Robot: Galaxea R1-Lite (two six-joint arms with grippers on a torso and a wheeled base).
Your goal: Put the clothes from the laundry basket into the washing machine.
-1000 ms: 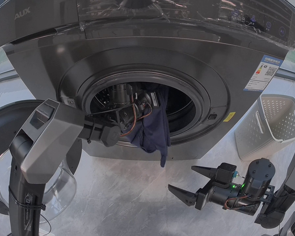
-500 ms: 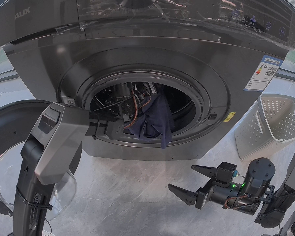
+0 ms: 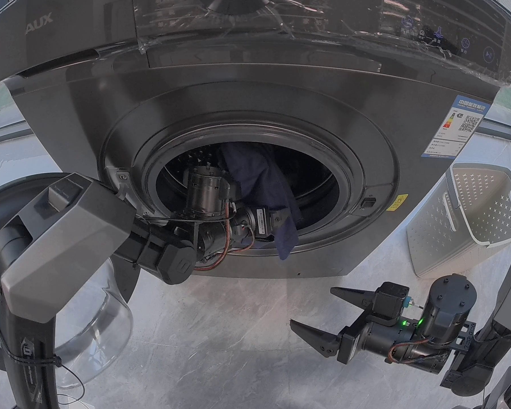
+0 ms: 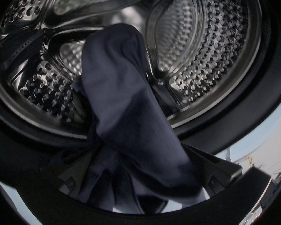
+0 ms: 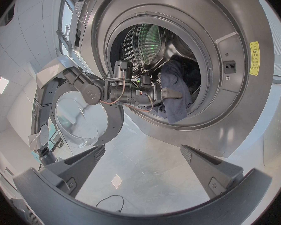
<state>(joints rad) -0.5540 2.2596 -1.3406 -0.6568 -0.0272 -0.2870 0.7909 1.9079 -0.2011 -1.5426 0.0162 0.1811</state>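
Note:
A dark blue garment (image 3: 255, 171) lies across the door rim of the washing machine (image 3: 346, 160), rising into the drum with one end hanging over the front lip. My left gripper (image 3: 278, 220) sits at the lower rim of the opening. In the left wrist view its fingers (image 4: 215, 175) are spread wide, and the garment (image 4: 131, 116) lies draped between and over them, reaching into the perforated drum (image 4: 209, 47). My right gripper (image 3: 312, 309) hangs open and empty above the floor, in front of the machine to its right. The right wrist view shows the left gripper (image 5: 170, 94) under the garment (image 5: 175, 91).
The round glass door (image 3: 68, 313) stands swung open on the left. A white perforated laundry basket (image 3: 482, 217) leans beside the machine on the right. Grey marble floor (image 3: 227, 336) lies in front.
The left arm has dropped from inside the opening to its lower rim. The garment, hanging out over the lip before, now stands up into the drum and hangs out less. The right arm stayed still.

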